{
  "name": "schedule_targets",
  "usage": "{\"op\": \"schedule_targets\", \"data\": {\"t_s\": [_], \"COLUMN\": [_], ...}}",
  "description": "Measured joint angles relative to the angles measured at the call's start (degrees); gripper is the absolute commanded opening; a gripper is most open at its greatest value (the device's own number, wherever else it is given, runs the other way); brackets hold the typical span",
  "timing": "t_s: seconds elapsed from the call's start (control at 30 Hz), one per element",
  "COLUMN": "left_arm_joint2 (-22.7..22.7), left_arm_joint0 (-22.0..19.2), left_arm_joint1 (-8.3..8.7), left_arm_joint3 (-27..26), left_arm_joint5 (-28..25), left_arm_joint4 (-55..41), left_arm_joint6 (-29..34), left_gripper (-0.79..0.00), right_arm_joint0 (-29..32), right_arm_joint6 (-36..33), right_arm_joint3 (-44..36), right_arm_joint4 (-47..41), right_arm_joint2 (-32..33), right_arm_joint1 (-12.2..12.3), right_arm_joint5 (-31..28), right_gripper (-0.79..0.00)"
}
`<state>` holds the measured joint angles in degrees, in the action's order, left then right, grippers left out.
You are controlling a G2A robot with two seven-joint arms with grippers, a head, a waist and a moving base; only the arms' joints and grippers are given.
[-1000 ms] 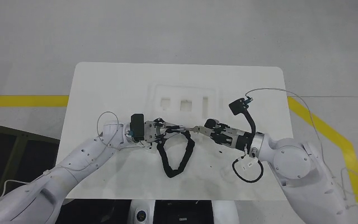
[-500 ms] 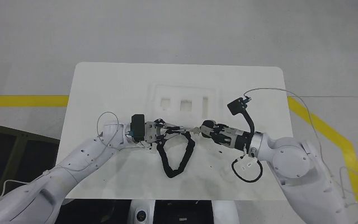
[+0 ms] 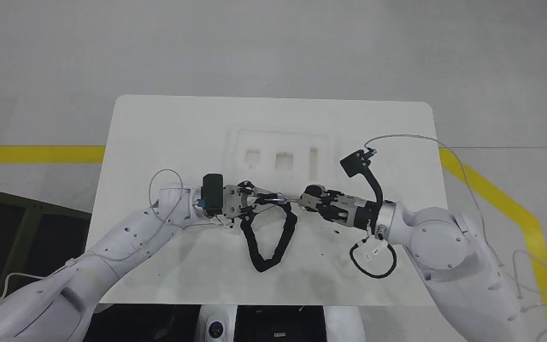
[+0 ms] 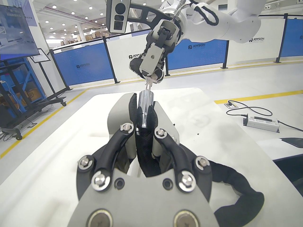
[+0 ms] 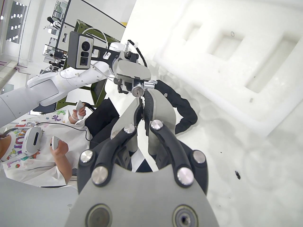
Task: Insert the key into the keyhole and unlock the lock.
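Chrome lock point(image 4: 144, 116), a round shiny cylinder, is clenched in L gripper point(image 4: 144, 100) well above smooth white table point(image 3: 162, 137), w/ its black fabric-sleeved chain point(image 3: 267, 244) looping down onto the tabletop. R gripper point(image 4: 152, 75) pinches the flat silver key point(image 4: 148, 83) by its head, blade in line w/ cylinder, tip at keyhole point(image 5: 136, 92), most of blade out. White foam tray point(image 3: 235, 141) w/ 3 rectangular pockets lies near, on the far side.
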<state>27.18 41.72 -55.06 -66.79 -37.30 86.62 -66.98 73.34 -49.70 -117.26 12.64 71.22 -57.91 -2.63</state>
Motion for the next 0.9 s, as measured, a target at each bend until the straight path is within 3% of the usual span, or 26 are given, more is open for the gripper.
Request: {"op": "schedule_targets", "data": {"t_s": [0.8,0.83,0.87,0.9], "left_arm_joint2": [-3.19,-3.33,-3.49,-3.61], "left_arm_joint0": [-1.34,-1.42,-1.52,-1.59], "left_arm_joint1": [0.27,0.28,0.30,0.30], "left_arm_joint3": [-1.01,-1.01,-0.99,-0.95], "left_arm_joint5": [0.26,0.30,0.35,0.39], "left_arm_joint4": [-1.99,-2.05,-2.14,-2.20], "left_arm_joint6": [-0.25,-0.30,-0.36,-0.40], "left_gripper": [-0.785,-0.785,-0.785,-0.785], "right_arm_joint0": [-1.70,-1.73,-1.76,-1.77], "right_arm_joint6": [2.14,2.21,2.40,2.61], "right_arm_joint3": [1.61,1.70,1.83,1.92], "right_arm_joint4": [3.07,2.94,2.72,2.54], "right_arm_joint2": [-3.57,-3.63,-3.64,-3.58], "right_arm_joint1": [-0.42,-0.44,-0.46,-0.48], "right_arm_joint5": [-3.99,-3.89,-3.70,-3.60], "right_gripper": [-0.785,-0.548,-0.148,0.000]}}
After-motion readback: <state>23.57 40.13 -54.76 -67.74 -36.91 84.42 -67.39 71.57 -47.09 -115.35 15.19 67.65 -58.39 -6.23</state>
